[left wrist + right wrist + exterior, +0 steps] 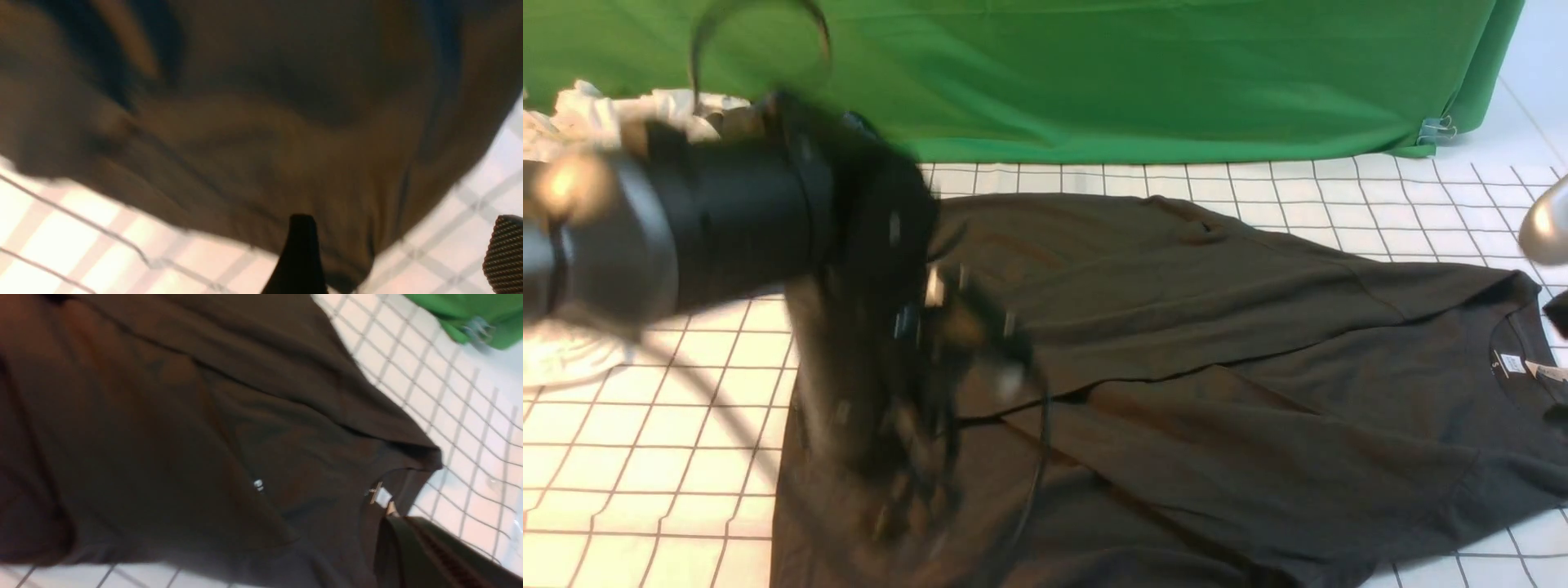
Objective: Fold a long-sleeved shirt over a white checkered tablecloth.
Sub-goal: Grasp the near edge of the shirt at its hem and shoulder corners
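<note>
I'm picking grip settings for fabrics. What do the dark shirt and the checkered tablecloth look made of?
Shirt: soft matte knit, likely cotton; it lies in limp folds without shine. Tablecloth: white with a thin grey grid, possibly coated cloth or plastic; glossy glints leave it open.

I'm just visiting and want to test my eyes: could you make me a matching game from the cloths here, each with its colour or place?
Things: 1 long-sleeved shirt; 2 tablecloth; 3 green cloth; 4 white garments.
Descriptions: A white with dark grid; B bunched at far left; C dark, neck tag showing; D plain, draped along the back.
Pairs: 1-C; 2-A; 3-D; 4-B.
</note>
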